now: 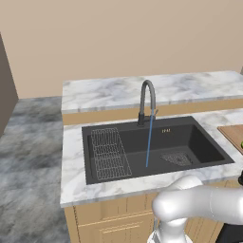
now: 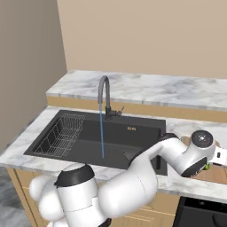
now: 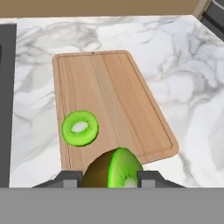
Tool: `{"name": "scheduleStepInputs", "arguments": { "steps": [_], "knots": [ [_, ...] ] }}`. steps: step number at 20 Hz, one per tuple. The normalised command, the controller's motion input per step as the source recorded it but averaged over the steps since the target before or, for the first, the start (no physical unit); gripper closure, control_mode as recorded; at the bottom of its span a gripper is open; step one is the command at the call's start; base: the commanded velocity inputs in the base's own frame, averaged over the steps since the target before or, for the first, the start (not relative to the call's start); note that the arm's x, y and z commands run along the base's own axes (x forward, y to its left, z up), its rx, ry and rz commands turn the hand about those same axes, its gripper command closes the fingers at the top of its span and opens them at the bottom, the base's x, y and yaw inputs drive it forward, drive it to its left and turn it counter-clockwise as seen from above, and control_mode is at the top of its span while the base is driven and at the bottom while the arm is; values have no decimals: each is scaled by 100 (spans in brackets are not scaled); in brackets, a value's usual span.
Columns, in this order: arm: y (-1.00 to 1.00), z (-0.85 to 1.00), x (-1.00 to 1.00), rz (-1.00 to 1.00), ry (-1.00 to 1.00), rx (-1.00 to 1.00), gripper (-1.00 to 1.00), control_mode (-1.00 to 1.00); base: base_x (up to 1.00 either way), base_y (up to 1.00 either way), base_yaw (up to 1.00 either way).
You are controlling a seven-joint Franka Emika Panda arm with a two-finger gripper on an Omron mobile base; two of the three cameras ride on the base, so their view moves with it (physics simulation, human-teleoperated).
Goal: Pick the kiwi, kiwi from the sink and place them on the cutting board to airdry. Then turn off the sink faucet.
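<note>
One kiwi lies on the cutting board near its sink-side edge. The gripper is closed on the second kiwi above the board's near edge; release is pending. The sink faucet runs into the sink; shut-off is outstanding.

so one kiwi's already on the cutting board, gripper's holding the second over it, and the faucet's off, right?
Not quite: the faucet is running, and the left base view shows a blue stream falling from its spout into the sink. The rest holds: in the hand view one kiwi lies on the cutting board and the gripper holds the second kiwi.
</note>
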Motion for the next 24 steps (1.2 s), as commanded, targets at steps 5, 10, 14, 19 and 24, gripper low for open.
{"name": "scheduleStepInputs", "arguments": {
  "steps": [5,10,14,19,24],
  "knots": [
    [-3,-18,11,3,0,0,100,-100,0,0,0],
    [-9,-14,2,3,0,0,100,-100,0,0,0],
    [-3,-18,2,2,0,0,100,-100,0,0,0],
    [0,-19,8,2,2,0,100,-100,0,0,0],
    [-7,-12,10,2,1,1,100,-100,0,0,0]
  ]
}}
